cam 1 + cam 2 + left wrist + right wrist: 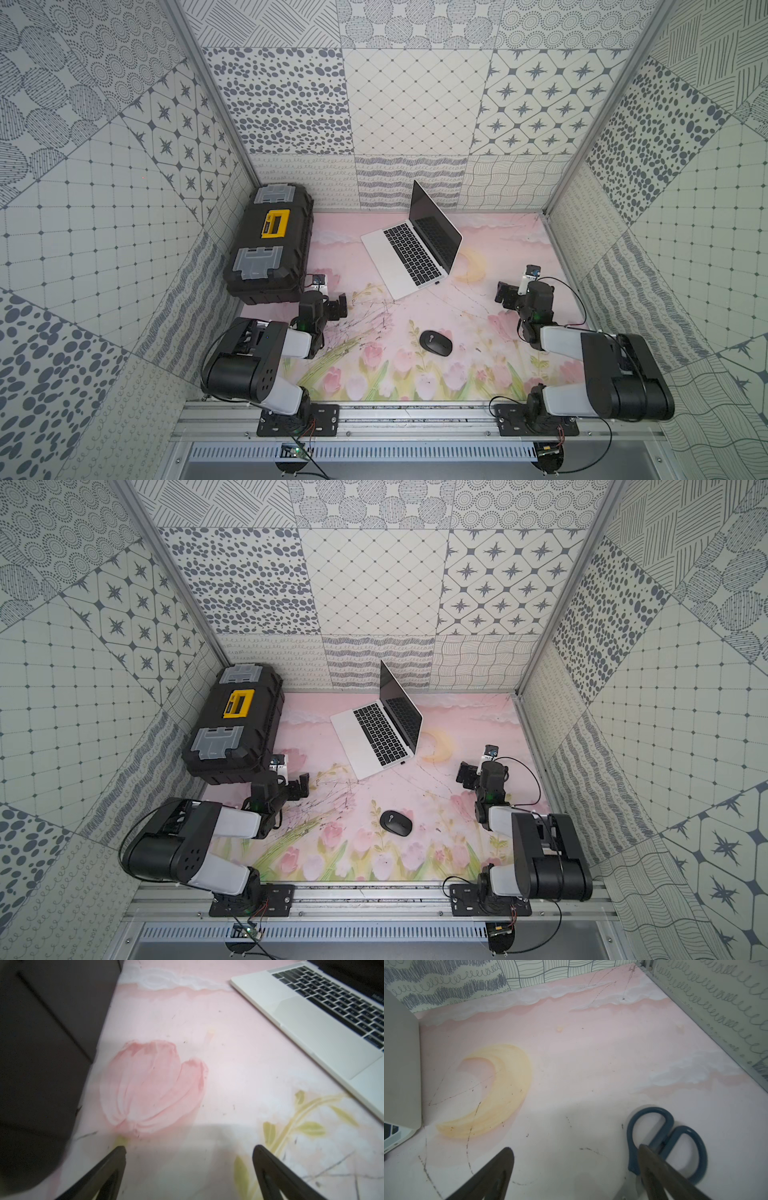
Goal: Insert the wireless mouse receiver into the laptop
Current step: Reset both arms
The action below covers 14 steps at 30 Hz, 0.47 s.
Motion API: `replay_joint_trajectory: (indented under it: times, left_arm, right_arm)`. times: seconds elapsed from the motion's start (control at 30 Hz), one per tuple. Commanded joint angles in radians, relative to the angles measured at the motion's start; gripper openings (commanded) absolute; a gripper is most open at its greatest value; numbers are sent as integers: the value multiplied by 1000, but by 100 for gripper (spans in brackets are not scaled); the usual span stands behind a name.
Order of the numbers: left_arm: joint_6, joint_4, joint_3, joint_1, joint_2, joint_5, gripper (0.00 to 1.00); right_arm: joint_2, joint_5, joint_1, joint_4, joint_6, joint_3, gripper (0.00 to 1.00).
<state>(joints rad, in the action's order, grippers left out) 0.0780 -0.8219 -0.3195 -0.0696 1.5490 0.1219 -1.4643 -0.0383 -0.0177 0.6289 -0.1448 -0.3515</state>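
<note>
You had one slim silver laptop with black keys open on the pink flowered worktop, and one tiny black receiver against its near side edge by the hinge. There was also one smooth oval black mouse, one boxy black-and-yellow toolbox and one pair of blue-handled scissors. Your left hand and right hand both stood wide open, gripping nothing.

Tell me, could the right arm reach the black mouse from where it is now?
Probably yes. The mouse lies in the open on the mat, nothing stands between it and the right gripper, and that gripper's jaws are open and empty.
</note>
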Motion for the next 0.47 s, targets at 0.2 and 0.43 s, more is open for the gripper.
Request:
replay_joint_trajectory:
  times: [0.2, 0.43]
  left_arm:
    - [-54, -75, -81, 31, 32, -118, 98]
    - [-64, -75, -74, 37, 32, -160, 98]
  right_arm:
    - [-105, 103, 24, 259, 108, -49, 97]
    - [-106, 96, 27, 268, 108, -47, 97]
